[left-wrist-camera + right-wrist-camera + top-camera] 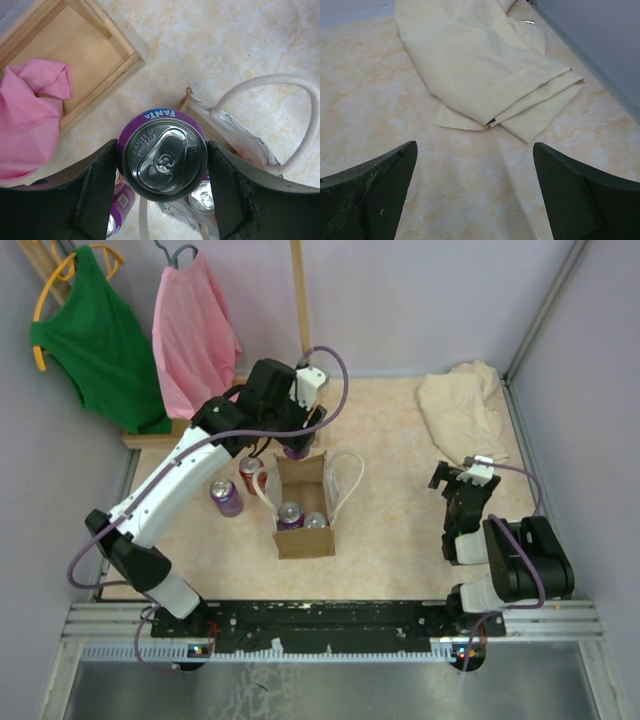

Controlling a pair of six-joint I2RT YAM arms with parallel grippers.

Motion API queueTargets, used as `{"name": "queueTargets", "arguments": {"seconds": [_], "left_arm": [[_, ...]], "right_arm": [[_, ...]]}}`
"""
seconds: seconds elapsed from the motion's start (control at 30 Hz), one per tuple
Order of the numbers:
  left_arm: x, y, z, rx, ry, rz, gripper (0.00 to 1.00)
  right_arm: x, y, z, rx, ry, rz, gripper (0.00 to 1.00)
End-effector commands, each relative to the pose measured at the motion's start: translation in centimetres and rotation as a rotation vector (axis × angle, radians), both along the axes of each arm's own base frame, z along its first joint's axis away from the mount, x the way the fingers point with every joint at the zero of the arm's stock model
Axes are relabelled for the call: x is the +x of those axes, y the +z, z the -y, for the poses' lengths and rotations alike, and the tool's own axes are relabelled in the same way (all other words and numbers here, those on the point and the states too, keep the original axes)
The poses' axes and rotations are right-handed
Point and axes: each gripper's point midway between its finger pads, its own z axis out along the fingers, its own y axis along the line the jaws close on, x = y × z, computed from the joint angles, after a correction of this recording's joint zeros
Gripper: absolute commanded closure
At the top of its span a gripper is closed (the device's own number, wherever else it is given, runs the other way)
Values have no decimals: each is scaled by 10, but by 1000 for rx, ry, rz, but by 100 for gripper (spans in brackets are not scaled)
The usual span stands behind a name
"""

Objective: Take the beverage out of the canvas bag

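The brown canvas bag (303, 508) stands open mid-table with white loop handles (345, 480). My left gripper (297, 443) is shut on a purple Fanta can (296, 452) and holds it above the bag's far end. In the left wrist view the can's top (165, 162) sits between both fingers of that gripper (162, 150), with the bag (235, 135) below. Two more cans remain in the bag: a purple one (290, 515) and one beside it (315, 521). My right gripper (455, 480) is open and empty, far right of the bag.
A red can (250, 473) and a purple can (226, 497) stand left of the bag. A cream cloth (465, 410) lies at the back right, ahead of the right gripper (475, 200). A wooden frame (65, 55) and pink shirt (192, 335) are at the back left.
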Motion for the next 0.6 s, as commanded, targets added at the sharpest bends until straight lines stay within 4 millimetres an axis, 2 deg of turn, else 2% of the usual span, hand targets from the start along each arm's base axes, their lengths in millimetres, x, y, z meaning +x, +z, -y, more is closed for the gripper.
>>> {"name": "queueTargets", "arguments": {"seconds": [0.0, 0.17, 0.3, 0.43, 0.57], "left_arm": [[-4, 44, -14, -83, 49, 102, 100], [-2, 62, -32, -95, 113, 155, 100], [1, 75, -57, -94, 193, 201, 100], [1, 80, -87, -92, 279, 226, 100], [0, 73, -118, -95, 360, 214, 100]], "right_arm": [[4, 12, 2, -8, -6, 43, 1], [4, 12, 2, -8, -6, 44, 1], [4, 12, 2, -8, -6, 44, 1], [4, 12, 2, -8, -6, 43, 1], [4, 12, 2, -8, -6, 43, 1]]}}
